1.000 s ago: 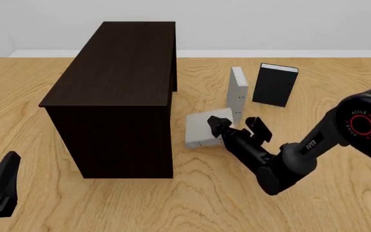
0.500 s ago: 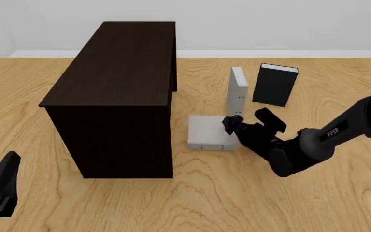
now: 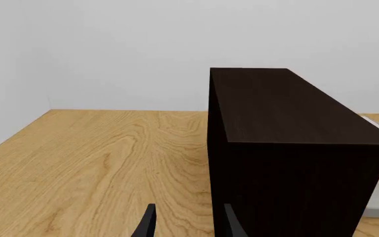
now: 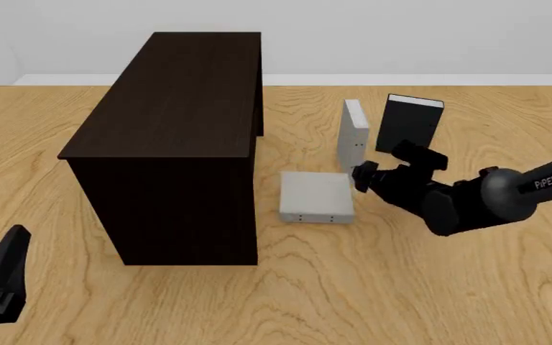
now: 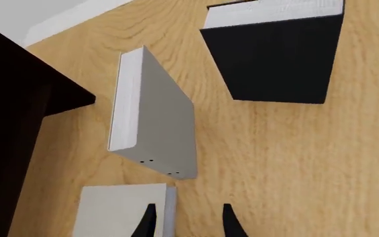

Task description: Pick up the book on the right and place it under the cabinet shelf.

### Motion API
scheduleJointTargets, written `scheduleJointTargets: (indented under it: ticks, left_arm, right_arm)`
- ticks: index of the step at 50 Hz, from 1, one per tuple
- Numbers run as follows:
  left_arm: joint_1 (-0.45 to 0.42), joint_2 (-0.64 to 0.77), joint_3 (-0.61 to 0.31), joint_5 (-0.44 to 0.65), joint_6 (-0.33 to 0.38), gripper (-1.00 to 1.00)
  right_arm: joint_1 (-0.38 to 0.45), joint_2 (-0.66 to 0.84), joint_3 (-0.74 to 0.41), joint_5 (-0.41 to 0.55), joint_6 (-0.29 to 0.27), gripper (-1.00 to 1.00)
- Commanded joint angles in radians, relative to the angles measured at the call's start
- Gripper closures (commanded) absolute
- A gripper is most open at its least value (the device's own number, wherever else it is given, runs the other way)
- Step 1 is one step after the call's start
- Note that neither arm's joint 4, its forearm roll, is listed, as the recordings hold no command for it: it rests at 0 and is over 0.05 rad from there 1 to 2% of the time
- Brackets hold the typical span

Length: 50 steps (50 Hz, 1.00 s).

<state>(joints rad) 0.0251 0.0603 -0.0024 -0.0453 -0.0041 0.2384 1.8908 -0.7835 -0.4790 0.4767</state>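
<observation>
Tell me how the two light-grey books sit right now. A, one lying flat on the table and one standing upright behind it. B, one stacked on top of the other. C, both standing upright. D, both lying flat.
A: in the front view one grey book lies flat on the table beside the dark cabinet, and the second grey book stands upright just beyond it.

Right gripper (image 4: 384, 169) sits boxed in: flat grey book (image 4: 315, 197) just to its left, upright grey book (image 4: 353, 133) and black book (image 4: 408, 126) close behind. Open table (image 4: 468, 287) lies near and right of it. The cabinet (image 4: 175, 136) walls off the left; any gap beneath it is hard to make out.
</observation>
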Motion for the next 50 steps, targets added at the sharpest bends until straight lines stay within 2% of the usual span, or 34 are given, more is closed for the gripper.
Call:
scheduleJointTargets:
  ticks: [1, 8, 24, 50]
  left_arm:
    - [0.000, 0.000, 0.000, 0.000, 0.000, -1.00]
    - [0.000, 0.000, 0.000, 0.000, 0.000, -1.00]
    - [0.000, 0.000, 0.000, 0.000, 0.000, -1.00]
    - [0.000, 0.000, 0.000, 0.000, 0.000, -1.00]
  right_arm:
    - [-0.031, -0.061, -0.031, 0.148, -0.130, -1.00]
    - [-0.040, -0.078, -0.045, 0.223, -0.197, -1.00]
    - [-0.055, -0.111, -0.040, 0.296, -0.275, -1.00]
    - [-0.063, -0.077, -0.061, 0.314, -0.313, -1.00]
